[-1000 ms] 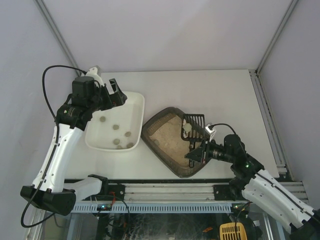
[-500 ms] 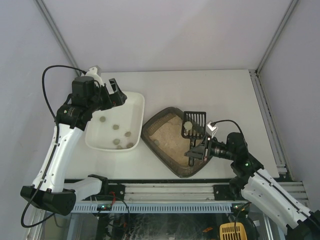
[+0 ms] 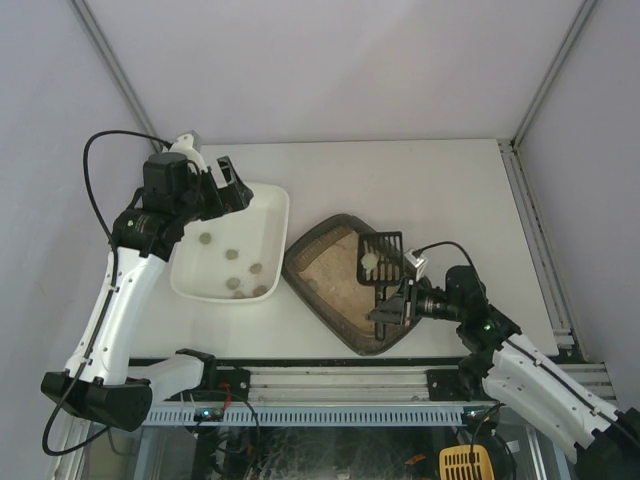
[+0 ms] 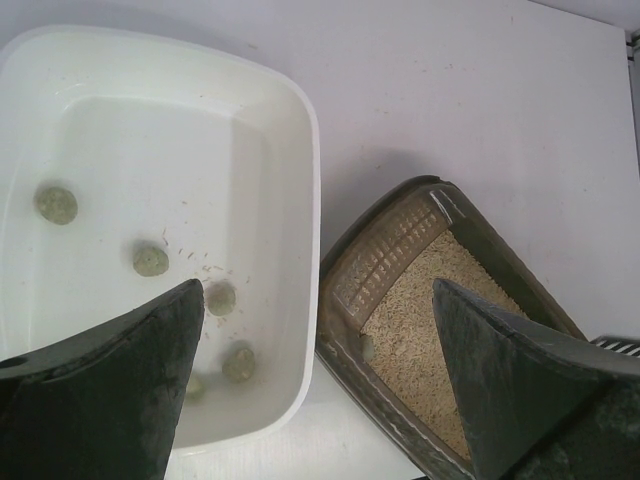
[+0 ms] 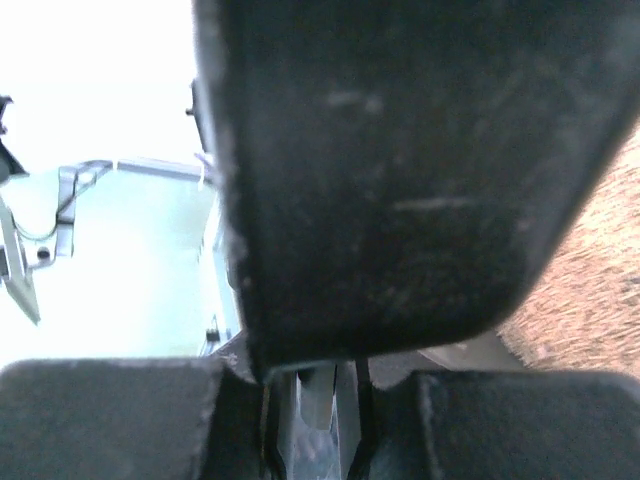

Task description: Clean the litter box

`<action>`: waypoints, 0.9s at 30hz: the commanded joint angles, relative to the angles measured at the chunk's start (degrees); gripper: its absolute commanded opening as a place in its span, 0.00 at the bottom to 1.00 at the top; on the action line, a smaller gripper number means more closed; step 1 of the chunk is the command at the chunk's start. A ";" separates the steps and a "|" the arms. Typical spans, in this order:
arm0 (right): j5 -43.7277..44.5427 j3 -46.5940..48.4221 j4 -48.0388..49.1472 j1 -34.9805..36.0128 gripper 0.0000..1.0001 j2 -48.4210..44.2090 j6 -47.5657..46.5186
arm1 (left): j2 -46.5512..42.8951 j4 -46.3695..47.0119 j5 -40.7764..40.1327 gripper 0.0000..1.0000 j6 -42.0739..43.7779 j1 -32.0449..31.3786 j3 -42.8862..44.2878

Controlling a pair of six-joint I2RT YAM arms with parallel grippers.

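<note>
The dark grey-brown litter box (image 3: pixel 335 305) with beige litter lies at the table's middle, also in the left wrist view (image 4: pixel 385 255). My right gripper (image 3: pixel 392 308) is shut on the handle of a black slotted scoop (image 3: pixel 381 258), which is held over the box with a pale clump (image 3: pixel 370 262) on it. In the right wrist view the scoop (image 5: pixel 380 170) fills the upper middle of the frame. My left gripper (image 3: pixel 232 188) is open and empty, hovering over the white tray (image 3: pixel 276 215); its fingertips (image 4: pixel 170 340) frame the tray and the box. Another pale clump (image 4: pixel 366 345) lies in the litter.
The white tray (image 4: pixel 300 130) left of the litter box holds several greenish-grey clumps (image 4: pixel 151 260). The table's far edge meets white walls with metal rails (image 3: pixel 530 200) on the right. The arms' base rail (image 3: pixel 340 385) runs along the near edge.
My right gripper has swung the scoop with its clump a little left and back over the litter box. The left arm has not moved.
</note>
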 commanded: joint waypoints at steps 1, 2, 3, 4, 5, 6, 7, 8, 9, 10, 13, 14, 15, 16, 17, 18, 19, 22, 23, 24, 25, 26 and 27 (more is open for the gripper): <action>-2.59 -0.37 7.22 -6.98 0.00 -3.08 2.51 | -1.28 2.24 0.53 1.00 1.03 0.35 -1.23; -2.44 0.69 5.18 -5.71 0.00 -1.30 0.63 | -1.33 2.15 0.52 1.00 1.06 0.43 -1.15; -1.42 2.76 2.37 -1.64 0.00 0.50 -1.79 | -1.30 2.09 0.44 1.00 1.09 0.39 -1.09; 0.05 3.59 1.16 1.13 0.00 1.77 -2.80 | -1.33 2.10 0.50 1.00 1.08 0.39 -1.13; 0.42 3.71 1.59 2.28 0.00 2.06 -2.75 | -1.30 2.12 0.60 1.00 1.07 0.43 -1.21; 0.39 3.44 2.47 1.66 0.00 1.48 -1.85 | -1.35 2.24 0.74 1.00 1.04 0.40 -1.32; -0.22 2.56 3.59 -0.18 0.00 0.62 -0.70 | -1.37 2.36 0.79 1.00 1.00 0.39 -1.49; -1.31 1.04 6.97 -2.55 0.00 -0.19 1.56 | -1.36 2.46 0.89 1.00 0.97 0.42 -1.54; -2.14 -0.26 9.74 -3.69 0.00 -0.15 3.62 | -1.46 2.48 0.86 0.99 0.98 0.43 -1.58; -2.45 -0.41 9.70 -3.14 0.00 0.78 3.91 | -1.47 2.40 0.81 1.00 0.98 0.41 -1.55; -1.21 1.93 6.78 2.47 0.00 4.32 0.24 | -1.47 2.22 0.64 1.00 1.16 0.51 -1.44; -1.43 1.79 7.73 1.89 0.00 3.77 0.62 | -1.54 2.34 0.67 1.00 1.09 0.52 -1.59; -1.99 0.96 9.20 -0.07 0.00 2.64 1.84 | -1.60 2.55 0.70 1.00 1.15 0.53 -1.78; -2.76 -0.22 10.80 -2.92 0.00 1.21 3.49 | -1.71 2.63 0.73 1.00 1.16 0.52 -2.01; -3.42 -1.23 12.11 -5.06 0.00 0.40 4.91 | -1.79 2.63 0.77 1.00 1.15 0.60 -1.99; -3.59 -1.47 11.91 -5.59 0.00 0.62 5.09 | -1.75 2.59 0.83 0.99 1.24 0.64 -2.01; -3.45 -0.72 9.60 -4.62 0.00 1.88 3.61 | -1.79 2.50 0.78 1.00 1.24 0.66 -2.01; -2.75 0.77 8.33 0.08 0.00 4.39 1.72 | -1.76 2.61 0.75 1.00 1.21 0.73 -2.07; -3.02 -0.06 9.81 -1.45 0.00 3.44 3.36 | -1.77 2.72 0.89 0.99 1.22 0.77 -2.20; -3.45 -1.53 11.66 -3.98 0.00 2.13 5.36 | -1.80 2.81 0.97 0.99 1.16 0.75 -2.29; -3.39 -2.78 13.23 -5.80 0.00 1.26 7.30 | -1.80 2.83 1.04 0.99 1.08 0.87 -2.31; -2.59 -3.33 14.36 -5.81 0.00 1.26 8.35 | -1.69 2.83 0.99 1.00 1.14 0.89 -2.28; -1.41 -2.51 13.78 -3.73 0.00 2.47 7.54 | -1.71 2.83 0.98 0.99 1.15 0.86 -2.19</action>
